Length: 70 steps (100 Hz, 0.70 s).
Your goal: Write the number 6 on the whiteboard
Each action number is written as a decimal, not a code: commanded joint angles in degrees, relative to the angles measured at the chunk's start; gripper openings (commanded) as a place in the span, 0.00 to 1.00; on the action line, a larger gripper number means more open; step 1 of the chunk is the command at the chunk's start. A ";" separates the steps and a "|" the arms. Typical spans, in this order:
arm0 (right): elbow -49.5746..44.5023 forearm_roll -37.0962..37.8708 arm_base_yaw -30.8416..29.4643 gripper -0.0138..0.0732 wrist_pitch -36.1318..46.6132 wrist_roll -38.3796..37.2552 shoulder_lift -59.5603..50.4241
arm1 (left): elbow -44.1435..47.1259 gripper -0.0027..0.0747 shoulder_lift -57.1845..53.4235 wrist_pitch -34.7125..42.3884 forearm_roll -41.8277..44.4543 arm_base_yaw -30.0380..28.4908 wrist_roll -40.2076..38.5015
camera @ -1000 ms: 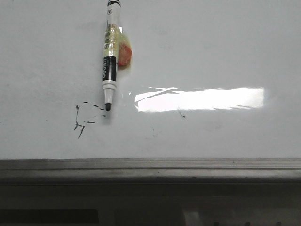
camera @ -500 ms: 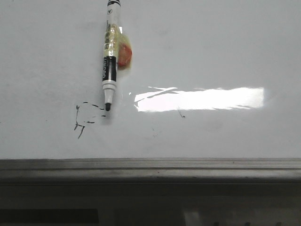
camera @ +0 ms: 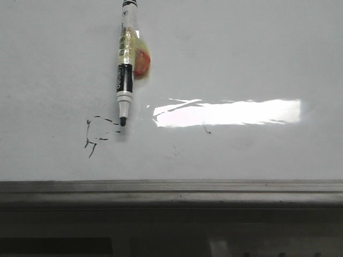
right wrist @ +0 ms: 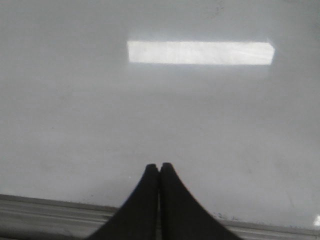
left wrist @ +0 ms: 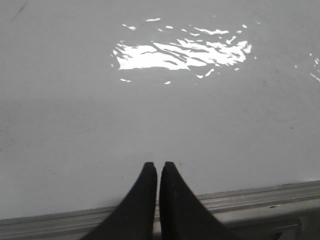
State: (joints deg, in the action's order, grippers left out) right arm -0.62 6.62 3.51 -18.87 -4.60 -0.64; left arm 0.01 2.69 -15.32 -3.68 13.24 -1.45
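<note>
Lying untouched on the whiteboard (camera: 241, 59), the marker (camera: 125, 64) rests beside faint scribbles (camera: 99, 134); no 6 is drawn; left gripper (left wrist: 158, 167) and right gripper (right wrist: 159, 169) pressed closed, empty, near the ledge (camera: 171, 187).

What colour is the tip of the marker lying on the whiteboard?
Black; the marker tip shows best in the front view.

Marker (camera: 125, 69) lies on whiteboard (camera: 257, 59), scribbles (camera: 96, 134) left of its tip

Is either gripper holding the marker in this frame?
No. The marker lies on the whiteboard in the front view, while the left gripper and right gripper are shut on nothing.
</note>
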 commanded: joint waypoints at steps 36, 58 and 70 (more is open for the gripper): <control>-0.86 1.48 -0.24 0.11 2.36 0.13 -0.88 | 1.37 0.01 0.57 3.88 -0.18 -0.19 -0.57; -0.86 1.48 -0.24 0.11 7.79 0.13 -0.88 | 1.37 0.01 0.57 3.88 -0.18 -0.19 -0.57; -0.86 1.48 -0.24 0.11 9.00 0.13 -0.88 | 1.37 0.01 0.57 3.88 -0.18 -0.19 -0.57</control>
State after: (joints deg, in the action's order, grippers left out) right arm -0.62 7.06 3.51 -15.67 -4.60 -0.64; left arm 0.01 2.69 -15.32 -3.68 13.24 -1.45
